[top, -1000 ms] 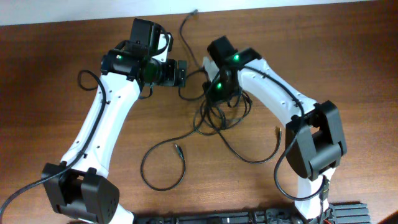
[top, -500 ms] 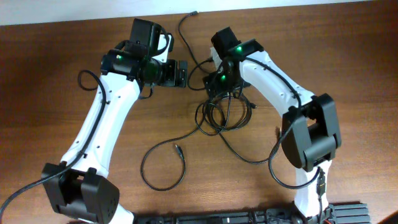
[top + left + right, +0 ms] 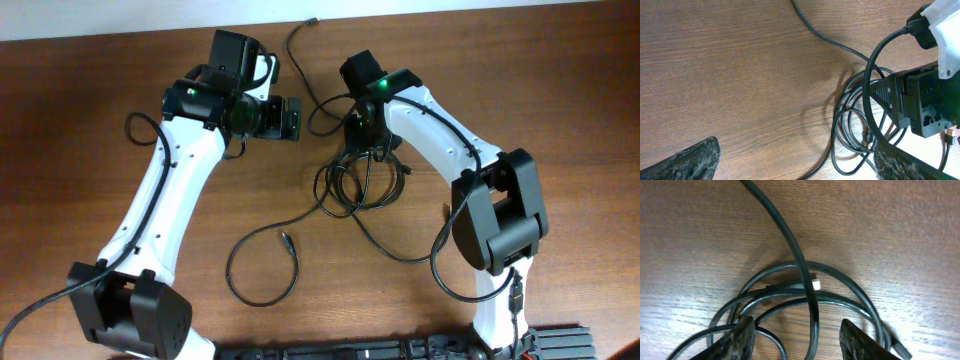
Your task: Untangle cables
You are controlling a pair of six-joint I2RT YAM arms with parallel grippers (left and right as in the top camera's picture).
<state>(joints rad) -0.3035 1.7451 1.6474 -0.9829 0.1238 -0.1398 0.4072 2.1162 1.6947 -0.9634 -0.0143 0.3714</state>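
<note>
Right gripper (image 3: 800, 337) hangs half open over the cables (image 3: 803, 266), clamping nothing; overhead, the tangle lies at its 6 o'clock. Left gripper (image 3: 797, 162), at its 9 o'clock, gapes empty.

Left arm (image 3: 165, 190) rises from the near edge, wrist bent toward the centre; left gripper (image 3: 292, 118) angled downward, jaws spread wide. Right arm (image 3: 440, 130) reaches inward; right gripper (image 3: 361, 140) points downward, fingers (image 3: 742, 336) parted.

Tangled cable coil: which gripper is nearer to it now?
Right. The right gripper hangs directly over the cable coil, fingers straddling it; the left gripper sits off to one side of it.
</note>
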